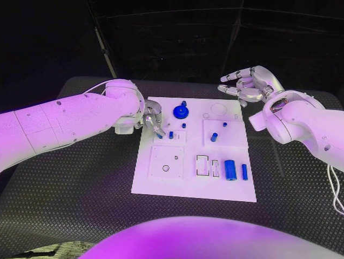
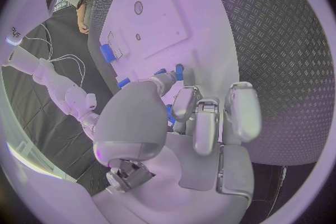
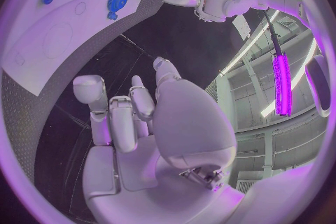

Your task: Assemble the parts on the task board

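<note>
Left arm: enters from the left, hand [image 1: 152, 120] lowered over the left edge of the task board [image 1: 194, 189], fingers pointing down.
Right arm: enters from the right, hand [image 1: 248, 85] raised at the far right, fingers apart, holding nothing.

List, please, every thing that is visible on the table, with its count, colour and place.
Table: one, black, ribbed surface, under everything.
Task board: one, white, middle of the table.
Gear-shaped part: one, blue, far end of the board.
Cylinder part: one, blue, lying near the board's near right corner.
Thin bar part: one, blue, just right of the cylinder.
Small parts: several, blue, standing around the board's middle.
Left hand: silver, at the board's left edge, fingertips at a small part.
Right hand: silver, raised beyond the board's far right corner, fingers apart, holding nothing.
</note>
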